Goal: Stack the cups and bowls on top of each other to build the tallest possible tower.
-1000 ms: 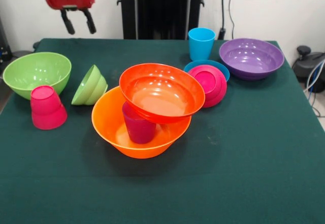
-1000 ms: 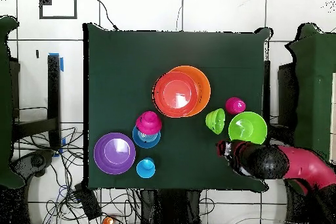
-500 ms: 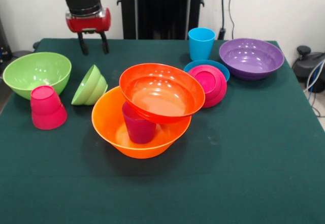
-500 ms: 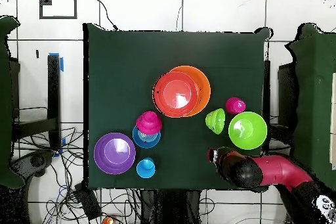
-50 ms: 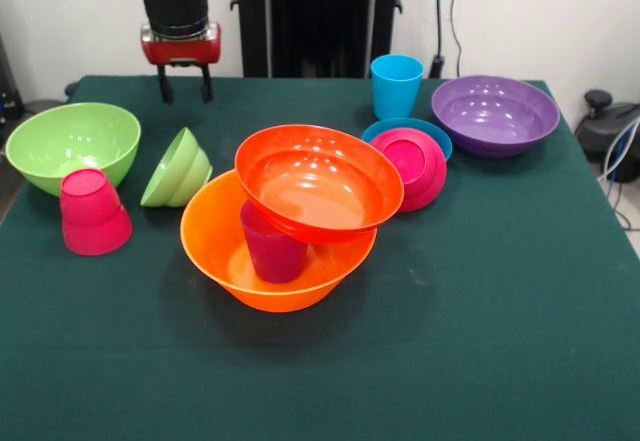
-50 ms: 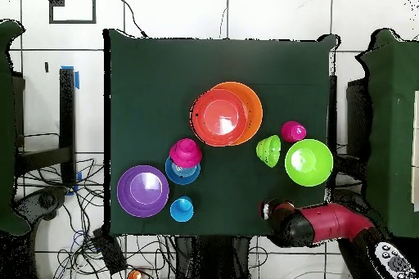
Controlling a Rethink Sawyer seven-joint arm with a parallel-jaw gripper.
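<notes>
The large orange bowl [image 5: 215, 246] [image 6: 254, 112] holds an upright purple-magenta cup [image 5: 272, 249]. A red-orange bowl [image 5: 318, 183] [image 6: 218, 117] rests tilted on that cup. At the left stand a large lime green bowl [image 5: 72, 141] [image 6: 308, 162], a small lime green bowl [image 5: 178, 169] lying on its side, and an upside-down red-pink cup [image 5: 92, 211]. A small pink-red bowl [image 5: 412, 166] leans on a small blue bowl [image 5: 400, 125]. Behind them are a sky blue cup [image 5: 396, 85] and a purple bowl [image 5: 494, 113]. My gripper [image 5: 186, 86] [image 6: 267, 210] hangs open and empty over the table's far edge, behind the small green bowl.
The dark green table cloth [image 5: 480, 341] has a wide bare stretch at the front and right. Cables [image 5: 625, 161] hang off the right side. A black pedestal [image 5: 318, 16] stands behind the table.
The gripper has come down and moved right in the front view, from above the table's far left part to the far edge. Cups and bowls have not moved.
</notes>
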